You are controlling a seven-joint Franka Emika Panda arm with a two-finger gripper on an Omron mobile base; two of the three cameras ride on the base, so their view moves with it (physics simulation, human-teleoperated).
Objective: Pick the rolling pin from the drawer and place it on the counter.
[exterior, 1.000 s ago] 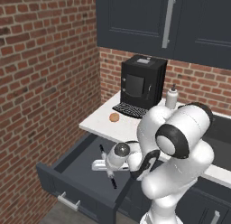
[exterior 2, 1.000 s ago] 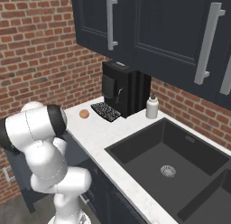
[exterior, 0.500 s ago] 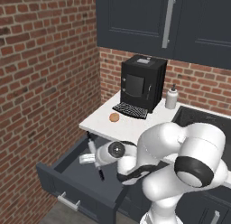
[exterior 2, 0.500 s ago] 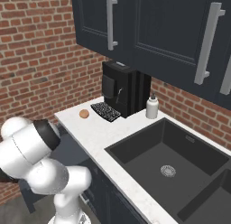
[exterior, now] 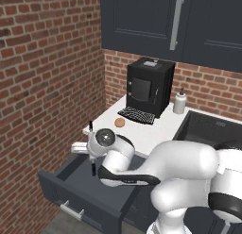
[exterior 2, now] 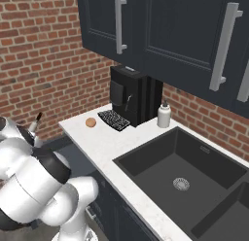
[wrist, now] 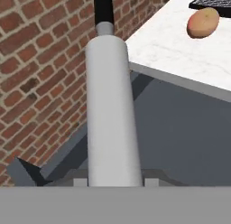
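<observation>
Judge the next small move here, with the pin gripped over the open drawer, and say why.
Probably carry it sideways toward the counter. The gripper is shut on the rolling pin, which hangs roughly level above the open drawer, clear of its floor; bare slab lies beside the potato.

The rolling pin (wrist: 110, 114) has a smooth, matt light grey barrel and a glossy black handle. The drawer (exterior: 85, 193) is matt dark slate with a brushed silver metal bar handle. The counter (exterior 2: 104, 143) looks like polished white stone with faint marbling. The brick wall (exterior: 45, 72) is rough and matt; the coffee machine (exterior: 149, 87) looks like black plastic.
</observation>
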